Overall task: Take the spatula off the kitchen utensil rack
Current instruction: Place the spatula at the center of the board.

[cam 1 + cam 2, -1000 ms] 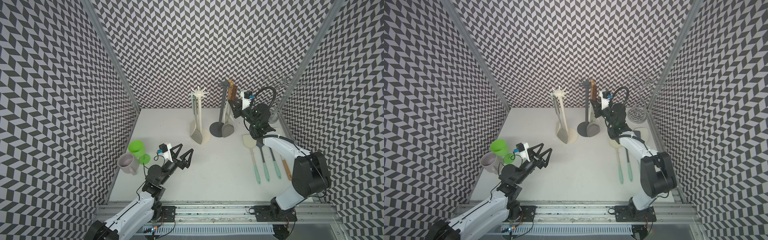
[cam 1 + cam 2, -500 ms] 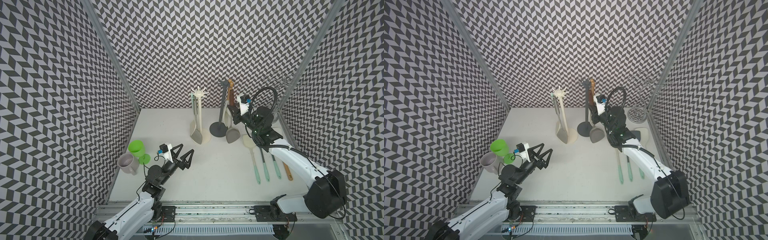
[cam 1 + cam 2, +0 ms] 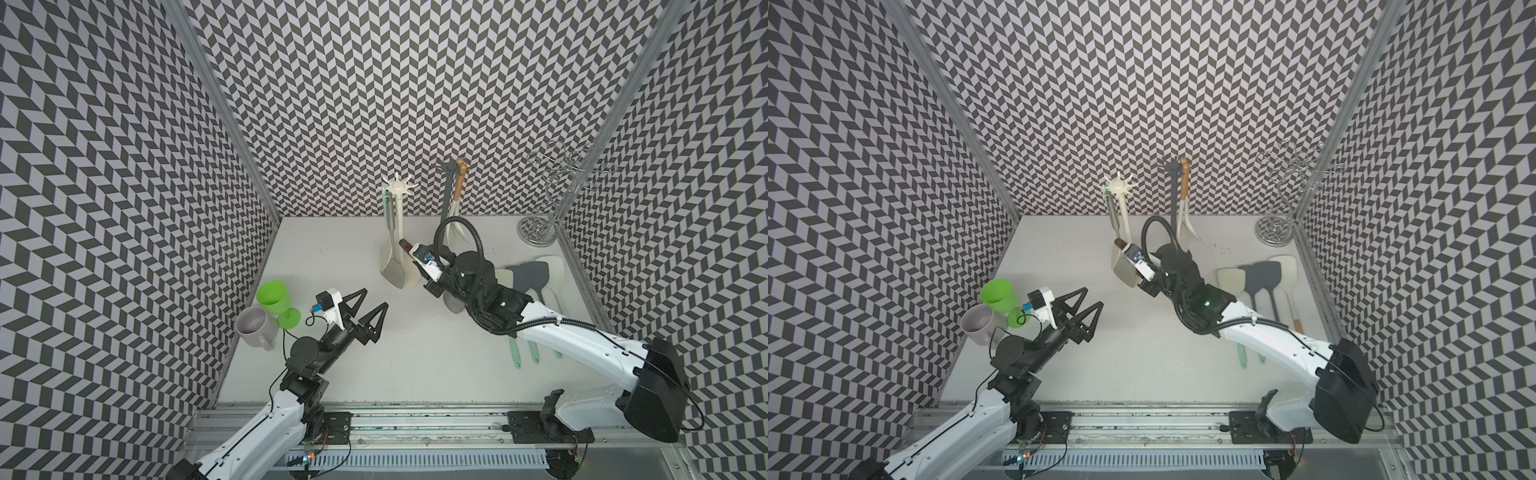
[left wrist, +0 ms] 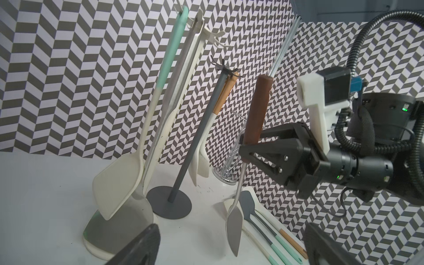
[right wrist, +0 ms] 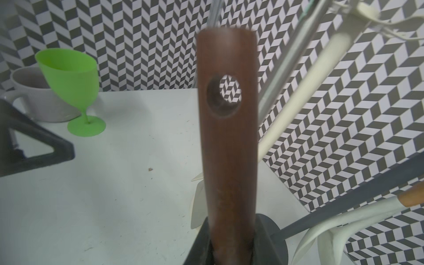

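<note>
The spatula has a brown wooden handle (image 4: 255, 110) with a hole near its end (image 5: 227, 137) and a grey metal blade (image 4: 234, 227). My right gripper (image 3: 420, 266) is shut on the handle and holds the spatula in the air, free of the dark grey utensil rack (image 3: 448, 195), which stands behind it at the back of the table. The blade (image 3: 455, 306) hangs just above the table. A wood-and-white utensil (image 3: 457, 189) still hangs on that rack. My left gripper (image 3: 365, 309) is open and holds nothing, at the front left, well apart from the spatula.
A cream rack (image 3: 400, 208) with hanging spatulas stands just left of the held spatula. Several spatulas (image 3: 532, 274) lie on the table at the right. A wire stand (image 3: 540, 232) is in the back right corner. A green goblet (image 3: 274, 297) and a grey mug (image 3: 253, 332) stand at the left wall.
My right gripper has carried the spatula off the dark grey rack, forward and down towards the middle of the table. The left arm has moved only slightly.
</note>
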